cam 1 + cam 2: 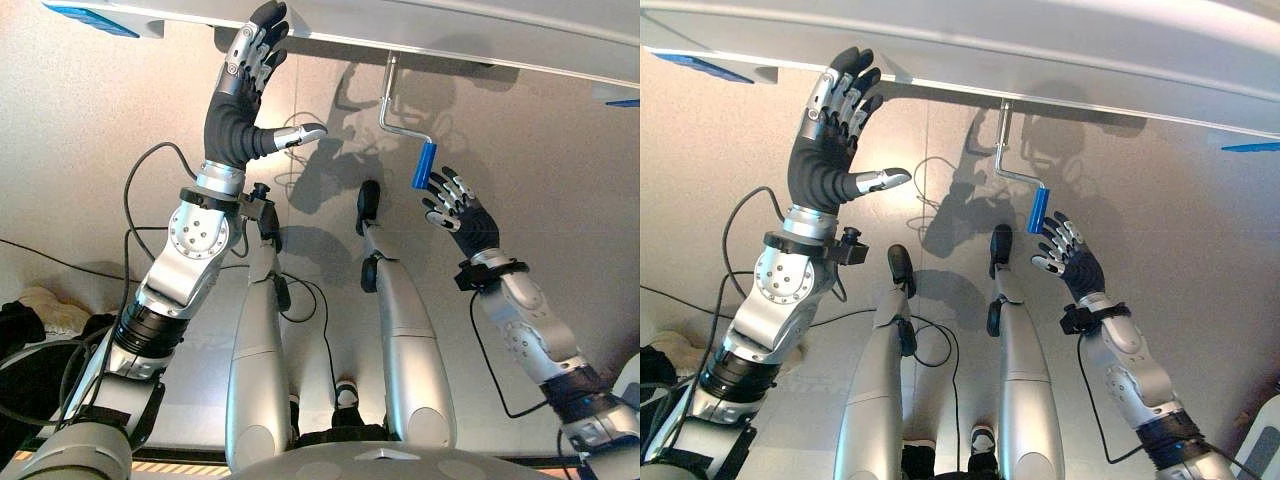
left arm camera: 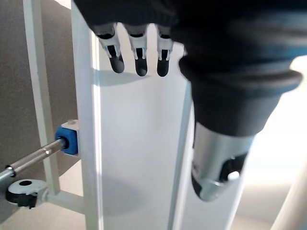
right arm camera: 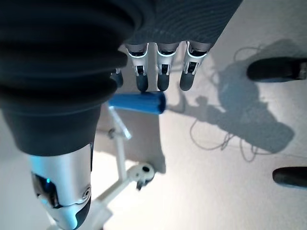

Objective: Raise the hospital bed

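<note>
The bed frame [image 1: 400,30] runs across in front of me, white. A metal crank [image 1: 392,105] hangs from its underside, ending in a blue handle [image 1: 424,165]. Right hand [image 1: 455,208] sits just beside and below the handle, fingers relaxed and spread, holding nothing. Left hand [image 1: 250,60] is raised at the frame's edge, well apart from the crank, fingers straight, thumb out, nothing grasped.

- The bed frame [image 1: 420,35] is running across the far side, above the floor.
- The crank [image 1: 392,100] is hanging down from the frame, its handle [image 1: 424,165] at the low end.
- The right hand [image 1: 458,208] is sitting just beside the handle.
- The left hand [image 1: 250,75] is reaching up to the frame, well left of the crank.
</note>
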Motion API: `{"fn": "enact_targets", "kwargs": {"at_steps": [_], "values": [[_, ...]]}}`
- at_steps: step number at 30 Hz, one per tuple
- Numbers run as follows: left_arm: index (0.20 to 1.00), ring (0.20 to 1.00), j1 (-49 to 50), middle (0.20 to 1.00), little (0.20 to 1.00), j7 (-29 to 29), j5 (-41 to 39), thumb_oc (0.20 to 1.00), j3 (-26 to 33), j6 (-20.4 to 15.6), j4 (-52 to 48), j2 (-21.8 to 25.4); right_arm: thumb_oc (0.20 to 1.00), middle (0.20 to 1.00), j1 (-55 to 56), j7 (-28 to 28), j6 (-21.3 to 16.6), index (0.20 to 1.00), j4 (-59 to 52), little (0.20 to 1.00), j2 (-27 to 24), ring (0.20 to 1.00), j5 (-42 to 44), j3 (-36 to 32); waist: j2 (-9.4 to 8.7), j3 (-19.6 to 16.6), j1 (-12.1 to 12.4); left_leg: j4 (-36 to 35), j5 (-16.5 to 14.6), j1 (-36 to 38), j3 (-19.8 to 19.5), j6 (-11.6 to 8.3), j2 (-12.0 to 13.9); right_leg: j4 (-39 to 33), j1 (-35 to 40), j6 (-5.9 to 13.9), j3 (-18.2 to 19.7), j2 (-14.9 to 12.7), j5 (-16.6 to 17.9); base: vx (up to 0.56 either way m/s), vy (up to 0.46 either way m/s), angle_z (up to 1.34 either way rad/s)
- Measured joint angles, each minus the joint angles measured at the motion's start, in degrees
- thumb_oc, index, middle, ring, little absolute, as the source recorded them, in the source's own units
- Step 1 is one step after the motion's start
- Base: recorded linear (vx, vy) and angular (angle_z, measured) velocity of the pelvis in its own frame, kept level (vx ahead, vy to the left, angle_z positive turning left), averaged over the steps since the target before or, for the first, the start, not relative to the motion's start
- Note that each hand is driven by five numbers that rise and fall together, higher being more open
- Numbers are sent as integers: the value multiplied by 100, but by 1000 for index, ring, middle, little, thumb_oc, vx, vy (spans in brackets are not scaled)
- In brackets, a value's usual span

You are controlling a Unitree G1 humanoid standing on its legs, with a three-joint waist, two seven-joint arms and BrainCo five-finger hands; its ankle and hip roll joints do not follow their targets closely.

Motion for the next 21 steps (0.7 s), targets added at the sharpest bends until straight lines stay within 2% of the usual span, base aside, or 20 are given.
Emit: {"fn": "enact_targets", "kwargs": {"at_steps": [13,17,21], "values": [[1000,1000,-6,1000,1000,25,-2,1000,-54,4,-31,153,1000,1000,-557,19,14,1000,64,1000,-510,1000,495,288,-76,-3,25,2,1,-7,-5,-1,-4,-8,3,4,-8,-7,2,0,0,0],[1000,1000,-30,1000,1000,34,-5,1000,-127,4,-34,163,1000,1000,-990,28,31,1000,323,1000,-507,1000,594,556,-76,-3,37,0,1,-11,-8,-1,-3,-9,1,-20,-12,-6,17,0,0,0],[1000,1000,-71,1000,1000,42,-20,1000,-164,4,-42,159,1000,1000,-1232,2,63,1000,825,1000,-350,1000,601,652,-76,-3,175,-2,1,-23,-21,-1,-12,-8,1,-21,-22,-17,18,0,0,0]]}}
